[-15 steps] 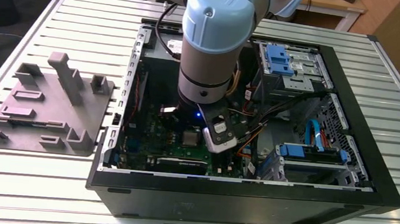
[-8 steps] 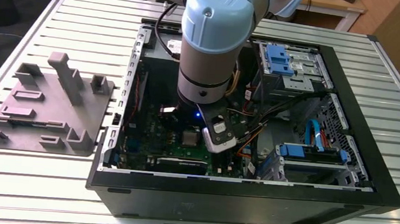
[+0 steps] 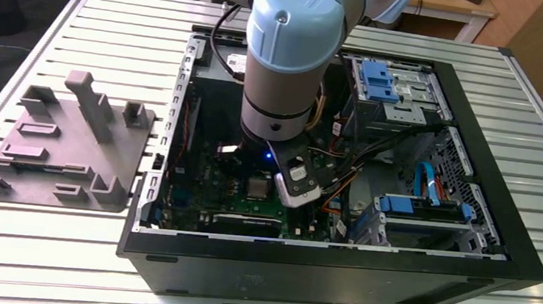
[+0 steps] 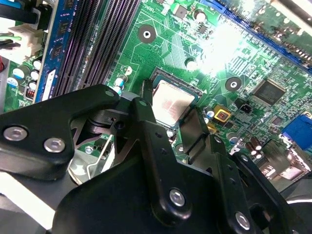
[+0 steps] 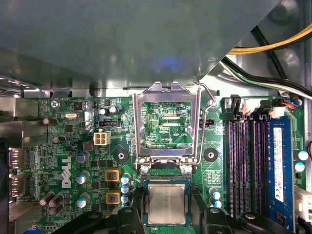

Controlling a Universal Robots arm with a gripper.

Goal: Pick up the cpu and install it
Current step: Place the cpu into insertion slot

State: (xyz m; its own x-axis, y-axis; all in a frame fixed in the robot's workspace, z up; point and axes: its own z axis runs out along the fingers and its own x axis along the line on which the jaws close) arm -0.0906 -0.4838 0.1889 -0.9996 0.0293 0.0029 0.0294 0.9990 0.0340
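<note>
The black claw point(image 4: 170, 111) is low over the green board point(image 4: 161, 48), its two fingers point(image 4: 148, 131) apart, one on each side of the cpu point(image 4: 171, 100). I cannot tell if they touch it. The cpu point(image 5: 166, 204) lies flat in its dark socket point(image 5: 166, 181), silver top up. Just behind the socket, the metal lid point(image 5: 139, 126) stands open. The long black memory slots point(image 5: 241, 165) run beside the socket. In the exterior view, the arm point(image 3: 289, 65) reaches down into the open computer case point(image 3: 339, 276), which lies on a slatted table point(image 3: 45, 265). A grey tray point(image 3: 56, 140) lies beside the case, on the exterior view's left.
</note>
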